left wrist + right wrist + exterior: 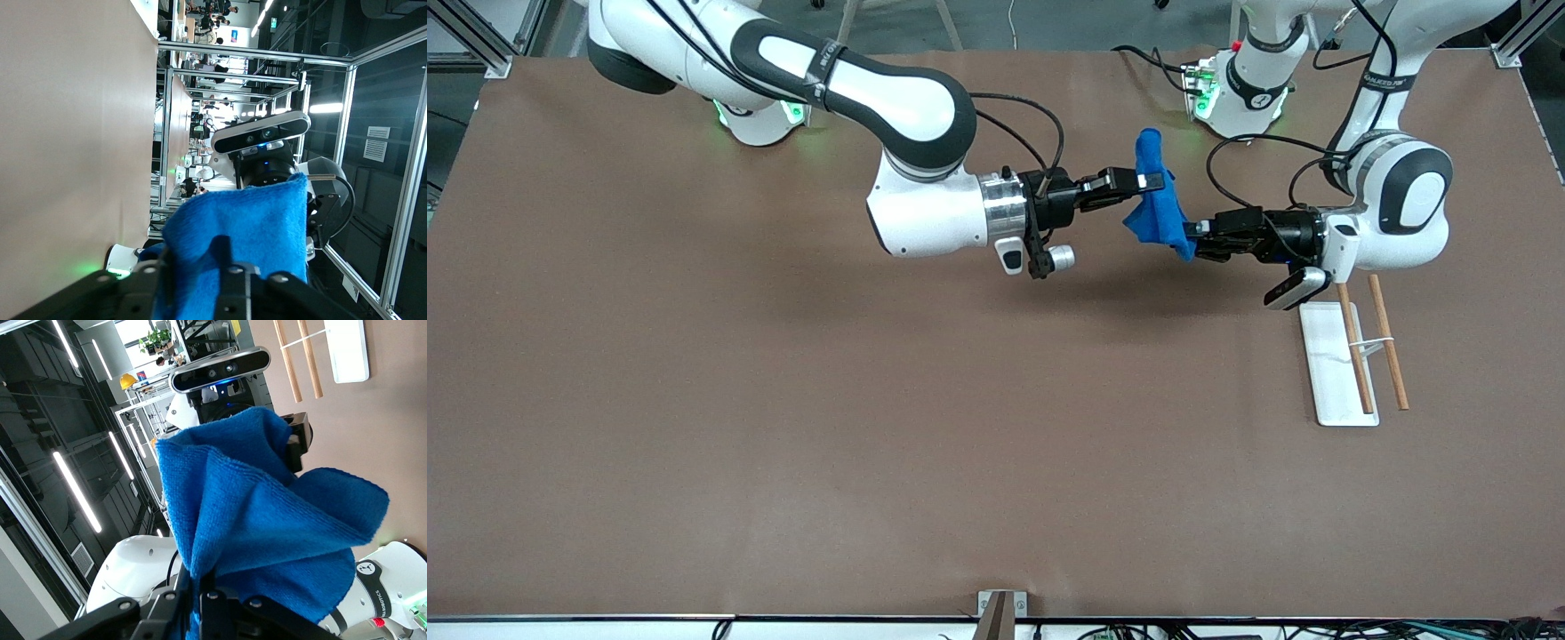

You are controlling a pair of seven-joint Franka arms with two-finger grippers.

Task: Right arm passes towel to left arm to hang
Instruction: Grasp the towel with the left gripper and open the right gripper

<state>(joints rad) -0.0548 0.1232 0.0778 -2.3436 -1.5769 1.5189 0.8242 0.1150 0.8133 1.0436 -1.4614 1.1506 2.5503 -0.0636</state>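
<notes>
The bright blue towel [1158,203] hangs in the air between the two grippers, over the table near the arms' bases. My right gripper [1152,183] is shut on the towel's upper part; in the right wrist view the cloth [260,513] rises from its closed fingers [212,595]. My left gripper [1195,241] is at the towel's lower corner. In the left wrist view its fingers [230,270] stand apart with a fold of the towel [253,227] between them.
The rack stands toward the left arm's end, just under the left wrist: a white base [1332,382] with two wooden rods [1389,342] above it. It also shows in the right wrist view [348,350]. The brown table [783,400] spreads all around.
</notes>
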